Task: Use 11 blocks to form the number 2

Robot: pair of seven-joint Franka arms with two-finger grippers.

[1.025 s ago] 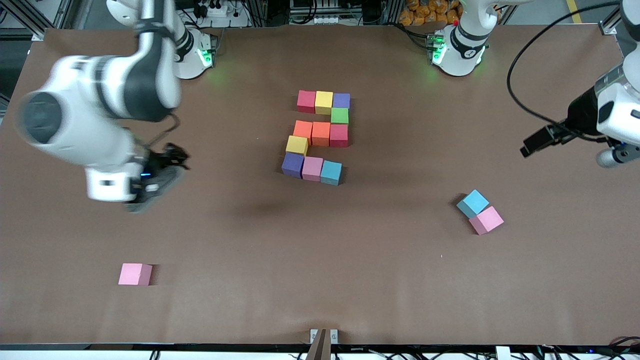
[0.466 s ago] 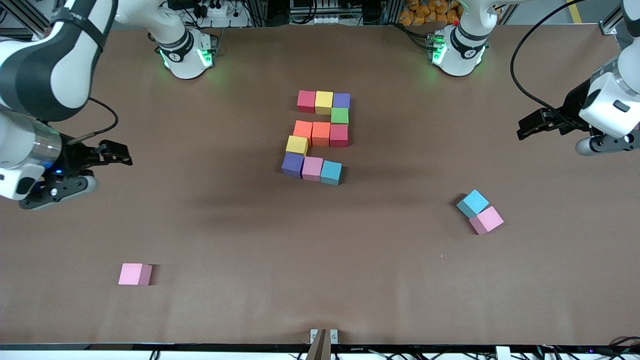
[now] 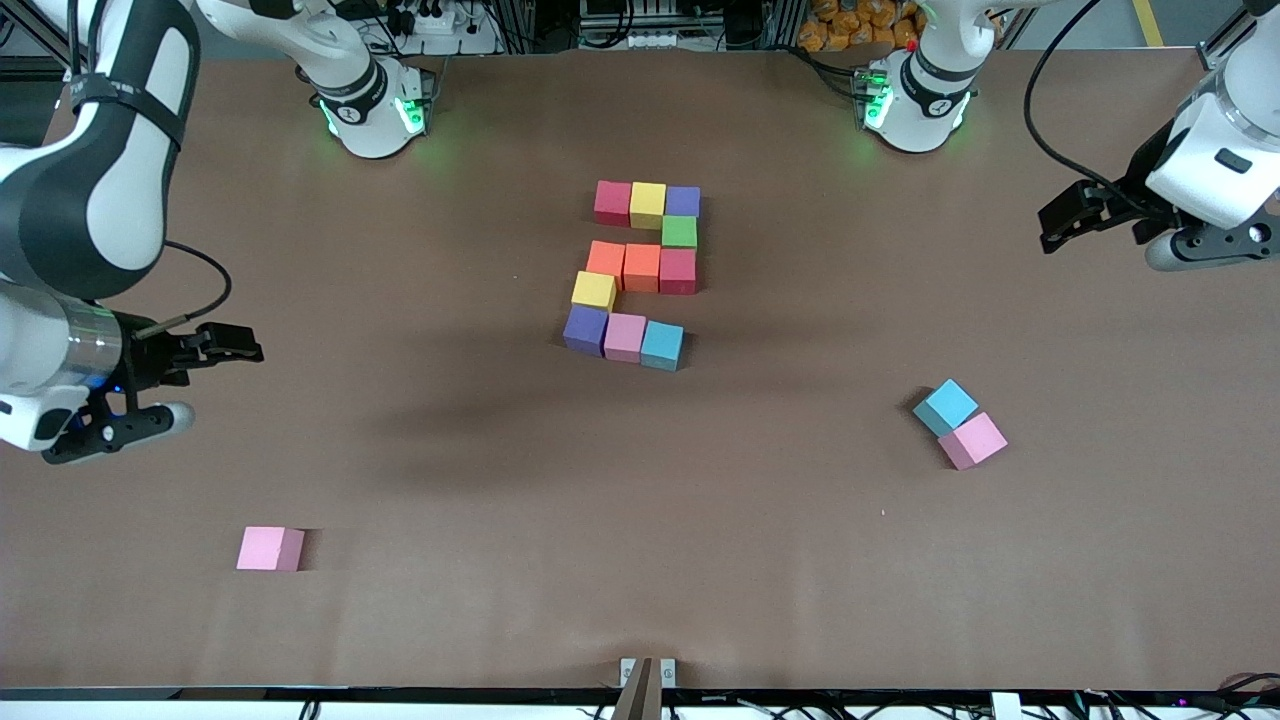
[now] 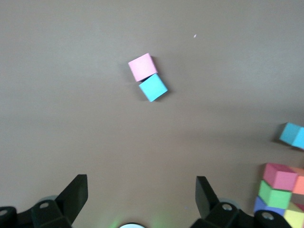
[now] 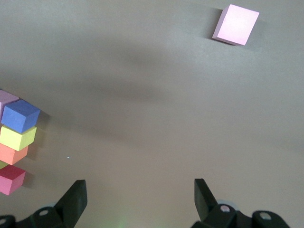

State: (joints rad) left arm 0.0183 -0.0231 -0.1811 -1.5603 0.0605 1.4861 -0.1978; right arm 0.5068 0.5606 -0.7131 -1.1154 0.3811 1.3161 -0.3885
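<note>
The number 2 [image 3: 640, 275] stands in the table's middle, made of several blocks in red, yellow, purple, green, orange, pink and light blue. Its edge shows in both wrist views [image 4: 280, 190] [image 5: 19, 137]. A loose light blue block [image 3: 945, 406] [image 4: 153, 87] touches a loose pink block [image 3: 972, 440] [image 4: 142, 66] toward the left arm's end. Another pink block [image 3: 270, 548] [image 5: 236, 24] lies alone toward the right arm's end, nearer the front camera. My left gripper [image 3: 1200, 247] [image 4: 141, 183] and right gripper [image 3: 115, 428] [image 5: 138, 190] hang open and empty over bare table at their own ends.
Both arm bases [image 3: 365, 110] [image 3: 915, 100] glow green along the table's edge farthest from the front camera. A small metal bracket [image 3: 648, 672] sits at the edge nearest that camera. Brown table [image 3: 640, 520] lies bare between the digit and the loose blocks.
The right arm has swung outward from over the table to its own end. The left arm has drawn back toward its base side. No block has moved.
</note>
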